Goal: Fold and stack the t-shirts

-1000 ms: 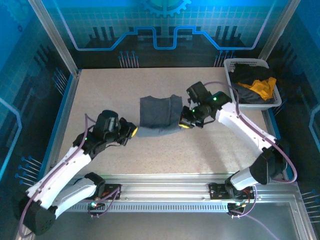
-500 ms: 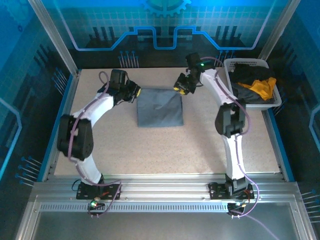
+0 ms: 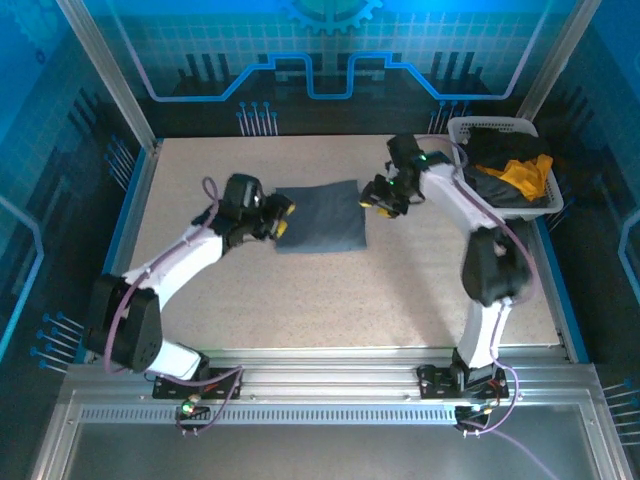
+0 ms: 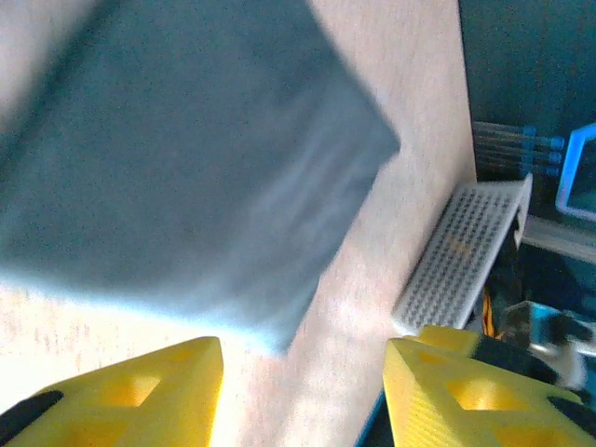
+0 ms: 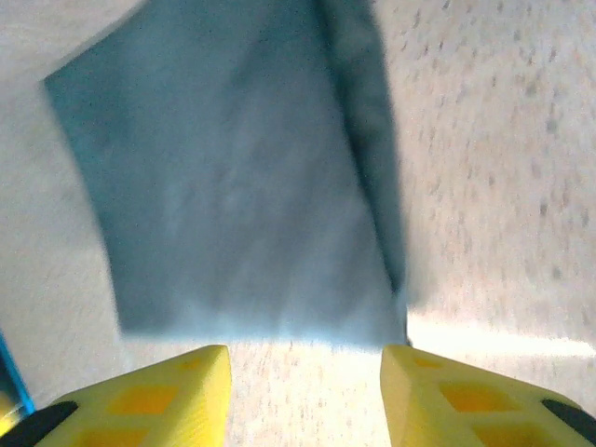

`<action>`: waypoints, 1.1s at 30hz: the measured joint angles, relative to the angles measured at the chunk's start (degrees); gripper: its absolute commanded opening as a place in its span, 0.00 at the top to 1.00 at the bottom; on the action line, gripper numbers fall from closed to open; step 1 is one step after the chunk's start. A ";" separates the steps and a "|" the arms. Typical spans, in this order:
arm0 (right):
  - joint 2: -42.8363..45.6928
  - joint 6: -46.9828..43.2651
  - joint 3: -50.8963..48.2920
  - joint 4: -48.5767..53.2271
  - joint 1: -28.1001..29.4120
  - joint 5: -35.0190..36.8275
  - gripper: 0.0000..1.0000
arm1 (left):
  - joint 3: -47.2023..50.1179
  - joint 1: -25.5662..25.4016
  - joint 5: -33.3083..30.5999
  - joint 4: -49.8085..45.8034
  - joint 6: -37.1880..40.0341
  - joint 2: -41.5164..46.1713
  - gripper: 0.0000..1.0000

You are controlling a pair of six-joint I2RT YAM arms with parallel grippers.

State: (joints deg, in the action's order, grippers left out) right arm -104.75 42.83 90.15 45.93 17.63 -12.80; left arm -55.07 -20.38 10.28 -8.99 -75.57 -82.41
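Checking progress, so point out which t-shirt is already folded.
The slate grey t-shirt, lying as a flat rectangle on the table; the black t-shirt and orange-yellow t-shirt lie crumpled in the white basket.

Soft, matt cloth of the slate grey t-shirt (image 3: 320, 217) is lying just ahead of the left gripper (image 4: 303, 372), whose yellow fingers (image 4: 158, 391) are showing smooth, faintly glossy plastic; the table (image 5: 494, 168) beneath the right gripper (image 5: 305, 382) is looking matt, speckled and grainy, and the white basket (image 4: 466, 251) beyond the left gripper is showing perforated plastic.

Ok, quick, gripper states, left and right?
Left gripper: open, empty, beside the folded slate grey cloth t-shirt.
Right gripper: open, empty.
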 measured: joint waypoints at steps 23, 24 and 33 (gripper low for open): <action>38.73 2.14 -34.12 -11.63 -8.81 -4.96 0.46 | -13.03 -21.31 -15.19 21.16 -39.04 -35.60 0.90; 38.86 2.14 -34.12 -11.50 -8.81 -5.31 0.46 | -13.03 -21.14 -15.54 21.18 -39.17 -36.11 0.97; 38.66 2.08 -33.40 -10.27 -8.81 -6.82 0.47 | -10.95 -8.50 -13.66 22.80 -29.40 -35.08 1.00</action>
State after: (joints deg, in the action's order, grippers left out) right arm -66.08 44.91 56.75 35.66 8.82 -19.62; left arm -66.02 -28.88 -3.38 13.80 -104.97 -117.49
